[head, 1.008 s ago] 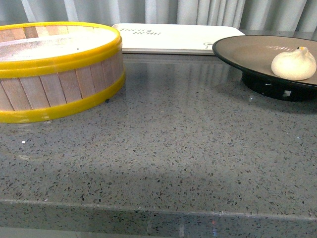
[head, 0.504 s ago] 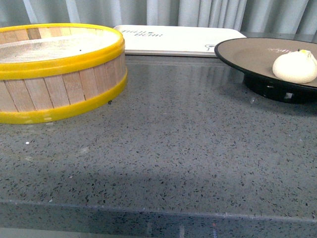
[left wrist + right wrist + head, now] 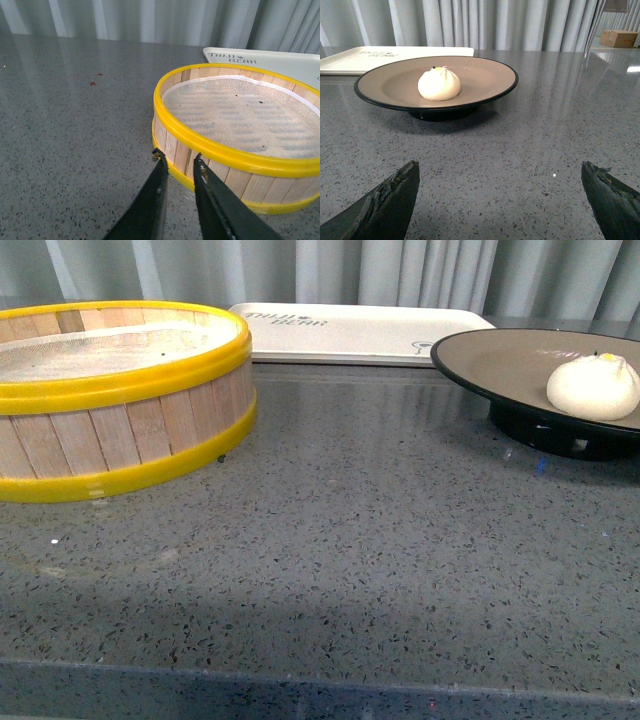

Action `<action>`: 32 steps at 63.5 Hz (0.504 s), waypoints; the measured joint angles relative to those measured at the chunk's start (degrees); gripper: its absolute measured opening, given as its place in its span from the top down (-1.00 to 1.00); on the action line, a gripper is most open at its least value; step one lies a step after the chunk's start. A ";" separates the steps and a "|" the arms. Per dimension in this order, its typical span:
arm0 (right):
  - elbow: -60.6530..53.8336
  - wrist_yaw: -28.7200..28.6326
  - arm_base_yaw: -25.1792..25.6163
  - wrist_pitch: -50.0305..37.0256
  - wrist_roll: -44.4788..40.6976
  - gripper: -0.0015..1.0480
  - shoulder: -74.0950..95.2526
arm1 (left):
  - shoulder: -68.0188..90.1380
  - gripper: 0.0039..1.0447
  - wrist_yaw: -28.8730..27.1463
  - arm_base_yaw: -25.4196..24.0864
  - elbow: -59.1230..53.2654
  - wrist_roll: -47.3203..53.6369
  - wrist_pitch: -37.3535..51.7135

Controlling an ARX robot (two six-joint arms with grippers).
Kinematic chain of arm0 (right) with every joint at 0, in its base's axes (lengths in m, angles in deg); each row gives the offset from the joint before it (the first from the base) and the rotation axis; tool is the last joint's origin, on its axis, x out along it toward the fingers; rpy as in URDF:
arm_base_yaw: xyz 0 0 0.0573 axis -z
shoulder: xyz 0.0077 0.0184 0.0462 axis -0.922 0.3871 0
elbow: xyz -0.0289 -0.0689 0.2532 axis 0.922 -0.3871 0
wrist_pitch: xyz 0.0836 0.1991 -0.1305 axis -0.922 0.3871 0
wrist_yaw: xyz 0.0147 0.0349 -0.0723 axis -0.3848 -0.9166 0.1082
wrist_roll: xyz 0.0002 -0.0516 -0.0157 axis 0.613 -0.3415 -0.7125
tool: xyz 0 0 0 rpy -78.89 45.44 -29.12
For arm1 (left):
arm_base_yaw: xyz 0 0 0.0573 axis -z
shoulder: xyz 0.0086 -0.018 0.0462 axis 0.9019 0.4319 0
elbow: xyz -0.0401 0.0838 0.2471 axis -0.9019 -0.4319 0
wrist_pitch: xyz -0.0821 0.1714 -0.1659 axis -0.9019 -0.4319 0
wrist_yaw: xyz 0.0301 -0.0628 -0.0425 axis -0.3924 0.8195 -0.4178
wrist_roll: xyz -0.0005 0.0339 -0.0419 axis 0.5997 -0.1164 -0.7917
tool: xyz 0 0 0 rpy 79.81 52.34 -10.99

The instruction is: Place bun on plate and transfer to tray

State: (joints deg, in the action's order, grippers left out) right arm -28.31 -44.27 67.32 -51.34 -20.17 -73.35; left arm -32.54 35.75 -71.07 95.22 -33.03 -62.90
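Everything has slid lower in the front view since a second ago; bun (image 3: 439,84) sits on the plate (image 3: 485,75), so step one looks done; tray (image 3: 360,332) behind the plate waits; right hand (image 3: 500,200) spread wide, left hand (image 3: 178,164) nearly together, both empty.

bun (image 3: 593,386) sits on plate (image 3: 500,357), right side, plate cut by frame edge; pinched top shows yellow spot | tray (image 3: 360,332) lies flat behind, near curtain (image 3: 400,270); dark lettering on it | steamer basket (image 3: 110,395) at left, yellow bands, wooden slats | grey speckled counter (image 3: 350,540) under all
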 joint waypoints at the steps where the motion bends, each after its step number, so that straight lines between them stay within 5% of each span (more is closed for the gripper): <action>1: 0.00 0.00 0.00 0.00 -0.02 -0.84 0.00 | -0.24 0.93 -0.07 0.11 -0.26 -0.09 0.00; 11: 0.00 0.00 0.00 0.00 -0.02 -0.84 0.00 | -4.33 0.93 -5.86 4.61 -3.58 -0.07 -0.52; 32: 0.00 0.00 0.00 0.00 0.00 -0.84 0.00 | -11.78 0.93 -6.40 6.67 -7.74 -0.04 -3.80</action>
State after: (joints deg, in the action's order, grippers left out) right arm -28.31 -44.27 67.32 -51.34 -20.17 -73.35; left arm -44.32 29.35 -64.40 87.48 -33.07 -66.70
